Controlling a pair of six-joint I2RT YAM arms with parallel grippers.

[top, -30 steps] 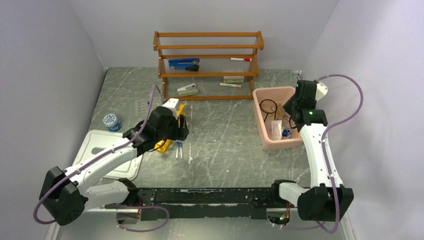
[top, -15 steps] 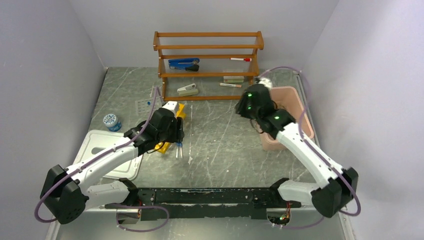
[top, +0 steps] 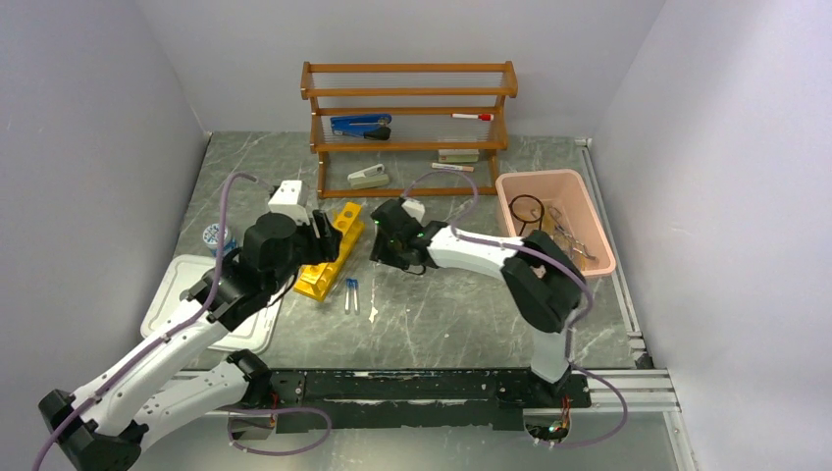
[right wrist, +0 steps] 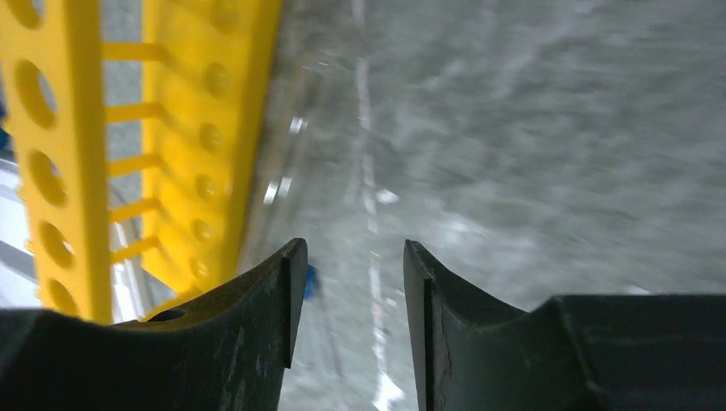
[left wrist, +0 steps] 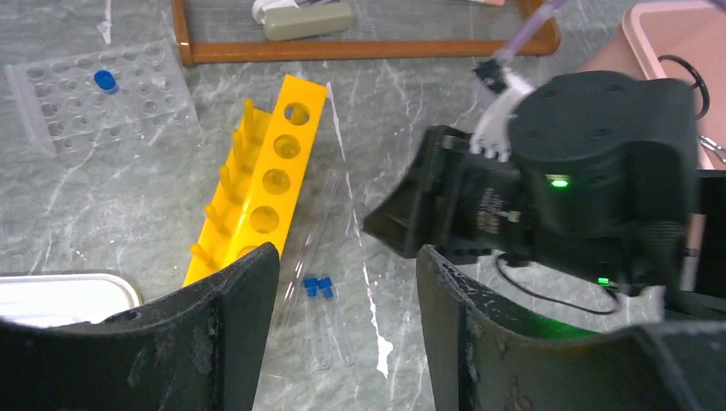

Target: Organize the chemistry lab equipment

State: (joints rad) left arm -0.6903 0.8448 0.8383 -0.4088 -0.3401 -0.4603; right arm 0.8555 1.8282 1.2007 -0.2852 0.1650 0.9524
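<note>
Left tool [left wrist: 347,257] parted, empty, right tool [right wrist: 347,248] parted, empty, arm stretched toward yellow rack [top: 332,253]

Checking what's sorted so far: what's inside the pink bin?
A black wire ring and thin wire pieces lie in the pink bin. Its near left corner is hidden behind the right arm.
</note>
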